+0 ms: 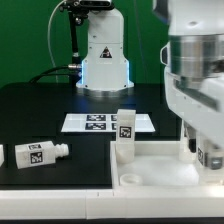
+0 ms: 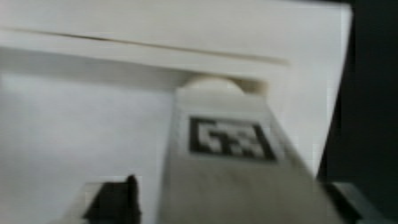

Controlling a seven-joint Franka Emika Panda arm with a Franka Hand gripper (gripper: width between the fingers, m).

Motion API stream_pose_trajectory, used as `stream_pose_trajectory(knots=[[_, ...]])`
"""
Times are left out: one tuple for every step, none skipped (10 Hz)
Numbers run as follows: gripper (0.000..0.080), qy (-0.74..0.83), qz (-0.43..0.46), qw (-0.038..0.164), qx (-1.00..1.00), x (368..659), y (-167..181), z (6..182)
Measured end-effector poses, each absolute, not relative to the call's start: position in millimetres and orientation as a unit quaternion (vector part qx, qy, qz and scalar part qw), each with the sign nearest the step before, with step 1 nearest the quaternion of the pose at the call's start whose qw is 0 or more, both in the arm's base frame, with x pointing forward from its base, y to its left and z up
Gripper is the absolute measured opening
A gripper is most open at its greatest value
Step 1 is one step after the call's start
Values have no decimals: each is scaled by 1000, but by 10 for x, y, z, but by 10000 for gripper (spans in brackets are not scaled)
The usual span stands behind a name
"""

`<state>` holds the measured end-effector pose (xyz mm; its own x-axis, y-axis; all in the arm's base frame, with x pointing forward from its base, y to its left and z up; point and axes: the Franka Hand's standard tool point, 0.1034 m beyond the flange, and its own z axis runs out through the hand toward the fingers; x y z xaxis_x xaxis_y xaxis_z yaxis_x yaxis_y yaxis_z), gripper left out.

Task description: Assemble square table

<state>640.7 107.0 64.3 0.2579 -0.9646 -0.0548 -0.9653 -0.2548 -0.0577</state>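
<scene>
Exterior view is showing the white plastic square slab [image 1: 160,178] with its raised rim lying at the near edge of the black table [image 1: 60,105], towards the exterior view's right. A short chunky white tagged leg [image 1: 125,137] is standing upright at the slab's corner on the exterior view's left. A second leg [image 1: 204,156] is standing at the far right, under the white two-finger gripper [image 1: 203,148], which is crowding that side. A third leg [image 1: 36,153] is lying on its side on the table to the left, well apart from the slab. A fourth leg [image 1: 2,154] is lying beyond it, cut by the picture's edge. Bare black tabletop is stretching between these and the flat white marker board [image 1: 108,122] further back (free room there).

Wrist view is giving what the other hides. The gripper [image 2: 228,205] is straddling the second leg [image 2: 228,140], its dark fingers [image 2: 118,200] standing apart with a gap beside the leg, not clamping it. The slab's rim [image 2: 125,48] is running behind.
</scene>
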Motion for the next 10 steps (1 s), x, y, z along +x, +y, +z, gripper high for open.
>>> stream_pose_trajectory(knots=[[587, 549, 3, 43, -834, 6399, 1160, 661], [587, 497, 0, 44, -866, 6392, 1206, 674], [639, 470, -1, 43, -881, 6392, 1184, 664], [646, 460, -1, 43, -887, 6392, 1176, 661], [646, 428, -3, 42, -903, 6392, 1173, 661], [646, 381, -7, 41, -924, 6398, 1172, 672], [649, 267, -21, 40, -963, 6425, 1187, 728], [649, 207, -24, 40, -977, 6412, 1201, 734], [649, 215, -23, 40, -976, 6409, 1194, 720], [649, 228, -23, 40, -973, 6410, 1195, 721]])
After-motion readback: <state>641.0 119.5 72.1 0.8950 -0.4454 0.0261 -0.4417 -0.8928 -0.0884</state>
